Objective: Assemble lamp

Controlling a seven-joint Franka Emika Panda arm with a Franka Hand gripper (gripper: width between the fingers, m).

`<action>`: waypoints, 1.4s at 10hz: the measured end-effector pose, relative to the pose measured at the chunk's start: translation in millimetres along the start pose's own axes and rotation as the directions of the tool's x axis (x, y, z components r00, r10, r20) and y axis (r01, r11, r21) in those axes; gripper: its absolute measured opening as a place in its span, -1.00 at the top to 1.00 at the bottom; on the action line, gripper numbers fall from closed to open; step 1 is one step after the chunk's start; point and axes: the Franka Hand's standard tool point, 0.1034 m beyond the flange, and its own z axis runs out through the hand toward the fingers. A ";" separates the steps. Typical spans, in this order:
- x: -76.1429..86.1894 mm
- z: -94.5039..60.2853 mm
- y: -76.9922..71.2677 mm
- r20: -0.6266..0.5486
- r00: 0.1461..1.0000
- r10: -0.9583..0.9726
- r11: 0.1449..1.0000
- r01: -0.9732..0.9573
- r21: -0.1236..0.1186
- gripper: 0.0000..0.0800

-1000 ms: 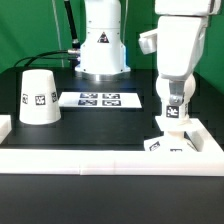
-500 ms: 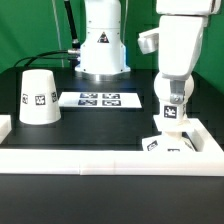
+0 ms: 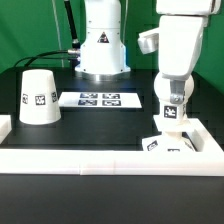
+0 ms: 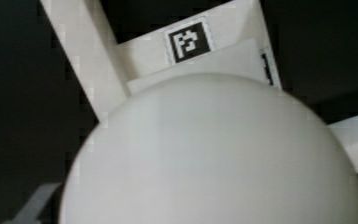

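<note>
Gripper (image 3: 171,112) is down at the bulb (image 4: 211,160), which is upright over the base (image 3: 172,146); whether the gripper is open or shut is unclear. The shade (image 3: 39,97) stands well apart from the base.

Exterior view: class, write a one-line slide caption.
Gripper over the bulb at the base; shade stands apart at the view's left.

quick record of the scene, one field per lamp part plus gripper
shade: stands wide end down, exterior view's left, apart from the other parts
base: flat, exterior view's right
bulb: upright on base, under gripper
gripper: down at bulb, open or shut unclear
marker board: flat, between shade and base
</note>
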 end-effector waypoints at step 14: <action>1.8 1.0 -1.5 0.004 0.486 0.874 0.486 -0.874 0.004 -0.43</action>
